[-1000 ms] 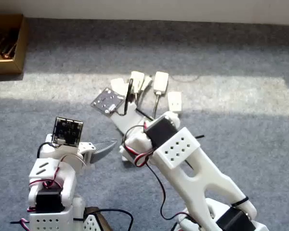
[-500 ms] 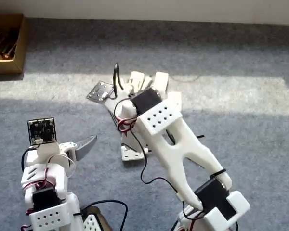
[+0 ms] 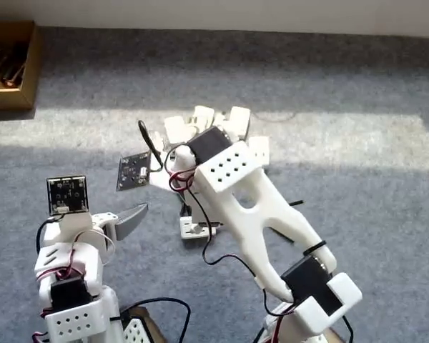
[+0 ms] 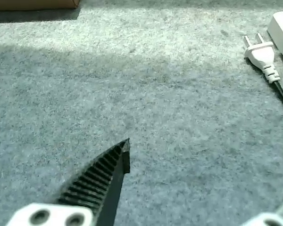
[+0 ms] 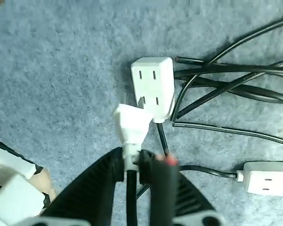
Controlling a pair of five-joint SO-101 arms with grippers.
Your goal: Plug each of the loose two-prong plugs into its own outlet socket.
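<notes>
Now, R jaws grip plug (image 5: pixel 130 123), seemingly touching outlet socket (image 5: pixel 153 82), L jaws apart.

Carpet (image 3: pixel 357 214) grey, speckled. Held plug (image 5: pixel 131 123) white, its cord black. Outlet socket (image 5: pixel 153 84) white. Loose plug (image 4: pixel 260 52) white. Cables (image 5: pixel 226 70) black. Right gripper (image 5: pixel 134 157) black, ribbed; left gripper (image 4: pixel 205 179) finger black, ribbed. Arms (image 3: pixel 250 200) white, wires (image 3: pixel 177 182) red. Box (image 3: pixel 28 64) brown.

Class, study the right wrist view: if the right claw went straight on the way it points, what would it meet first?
The right claw grips a white plug; straight ahead, that plug would meet the white outlet block first, though depth is unclear.
</notes>
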